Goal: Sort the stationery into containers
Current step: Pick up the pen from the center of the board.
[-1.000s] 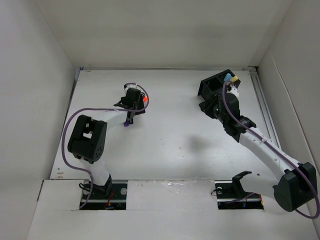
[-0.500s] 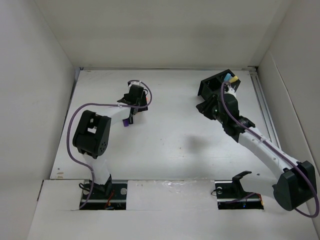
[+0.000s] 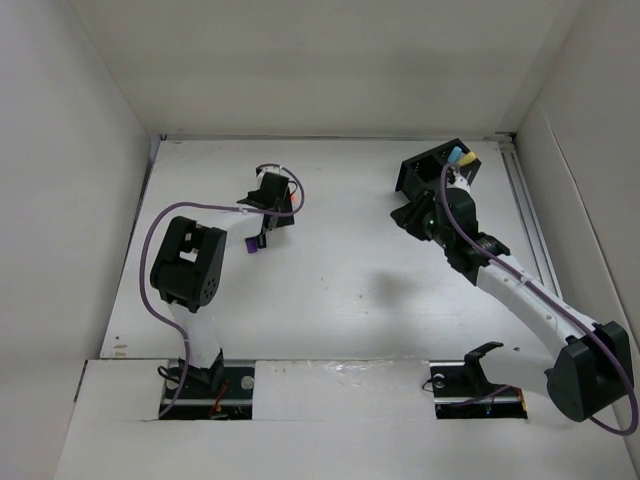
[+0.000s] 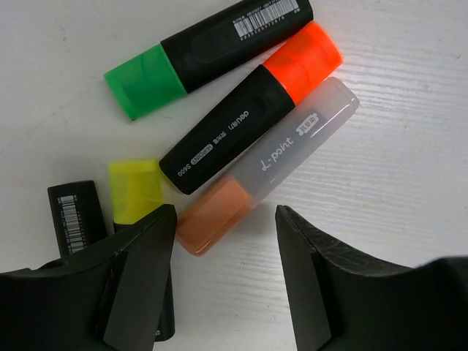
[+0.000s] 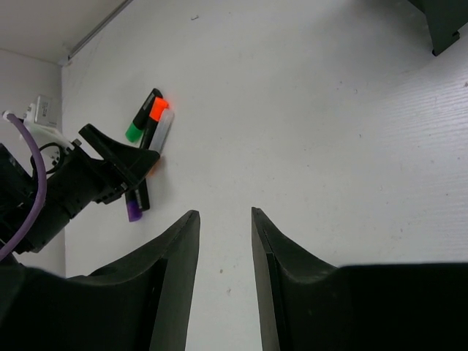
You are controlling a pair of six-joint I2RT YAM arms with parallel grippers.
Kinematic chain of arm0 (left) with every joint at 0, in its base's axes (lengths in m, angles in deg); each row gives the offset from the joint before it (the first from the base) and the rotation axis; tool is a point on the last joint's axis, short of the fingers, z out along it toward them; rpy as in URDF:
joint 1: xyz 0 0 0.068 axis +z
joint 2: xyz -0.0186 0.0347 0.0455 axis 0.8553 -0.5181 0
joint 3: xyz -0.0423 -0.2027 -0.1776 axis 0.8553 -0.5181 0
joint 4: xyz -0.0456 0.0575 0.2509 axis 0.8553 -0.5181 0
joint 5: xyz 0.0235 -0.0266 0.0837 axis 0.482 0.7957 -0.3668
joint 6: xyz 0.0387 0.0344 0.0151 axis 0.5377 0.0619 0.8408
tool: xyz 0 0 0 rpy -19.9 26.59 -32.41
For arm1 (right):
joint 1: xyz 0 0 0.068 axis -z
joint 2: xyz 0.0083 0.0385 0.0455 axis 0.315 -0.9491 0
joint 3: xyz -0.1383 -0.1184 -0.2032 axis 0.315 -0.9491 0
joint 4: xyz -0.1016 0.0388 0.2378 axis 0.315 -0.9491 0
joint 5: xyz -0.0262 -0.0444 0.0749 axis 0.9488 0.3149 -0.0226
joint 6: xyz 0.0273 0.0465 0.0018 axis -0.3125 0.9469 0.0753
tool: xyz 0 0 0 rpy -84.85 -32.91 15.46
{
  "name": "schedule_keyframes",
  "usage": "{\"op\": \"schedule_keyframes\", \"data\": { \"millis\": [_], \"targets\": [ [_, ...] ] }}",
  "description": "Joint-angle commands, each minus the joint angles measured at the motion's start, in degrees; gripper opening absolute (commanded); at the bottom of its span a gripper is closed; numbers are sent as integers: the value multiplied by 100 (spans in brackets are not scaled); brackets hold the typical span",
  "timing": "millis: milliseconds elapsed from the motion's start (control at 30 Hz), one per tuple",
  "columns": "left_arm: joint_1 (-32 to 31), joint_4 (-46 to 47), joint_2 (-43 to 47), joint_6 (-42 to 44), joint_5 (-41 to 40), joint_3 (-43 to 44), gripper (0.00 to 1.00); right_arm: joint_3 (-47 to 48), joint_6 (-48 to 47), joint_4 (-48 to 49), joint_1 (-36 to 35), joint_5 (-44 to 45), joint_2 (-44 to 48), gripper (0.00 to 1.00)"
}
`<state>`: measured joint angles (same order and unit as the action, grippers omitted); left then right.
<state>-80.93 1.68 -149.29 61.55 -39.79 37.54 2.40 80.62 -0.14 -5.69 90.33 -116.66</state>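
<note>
Several highlighter markers lie together on the white table: a green-capped black one point(image 4: 197, 55), an orange-capped black one point(image 4: 248, 117), a clear-barrelled one with a pale orange cap point(image 4: 270, 168) and a yellow-capped one point(image 4: 135, 190), partly under my left finger. My left gripper point(image 4: 225, 216) hangs open just above them, its jaws either side of the pale orange cap, holding nothing. The black slatted organiser point(image 3: 430, 170) stands at the far right with light blue and yellow markers point(image 3: 458, 156) in it. My right gripper point(image 5: 224, 214) is open and empty, just in front of the organiser.
A purple-capped marker point(image 3: 252, 247) lies on the near side of my left gripper point(image 3: 273, 205), and a black barrel with a barcode point(image 4: 73, 216) lies beside the yellow cap. White walls enclose the table on three sides. A rail point(image 3: 525, 210) runs along the right edge.
The left arm's elbow has swung up and to the right while its gripper stayed over the markers. The right gripper has drifted slightly left, away from the organiser. Both stay open.
</note>
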Motion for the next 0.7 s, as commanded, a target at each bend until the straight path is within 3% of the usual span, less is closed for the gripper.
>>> {"op": "schedule_keyframes", "data": {
  "millis": [0,300,500,633,667],
  "targets": [
    [-11,1,30,-56,-14,-91,53,15,-69,287,15,-87,175,40],
    [-274,-236,-84,-56,-189,14,50,15,-69,287,67,-87,227,42],
    [-274,-166,-31,-56,31,-223,36,15,-69,287,67,-139,227,43],
    [-274,-113,21,-56,154,-276,32,15,-69,287,120,-139,227,51],
    [-274,-113,21,-56,154,-276,25,15,-69,287,120,-139,227,53]
  ]
}}
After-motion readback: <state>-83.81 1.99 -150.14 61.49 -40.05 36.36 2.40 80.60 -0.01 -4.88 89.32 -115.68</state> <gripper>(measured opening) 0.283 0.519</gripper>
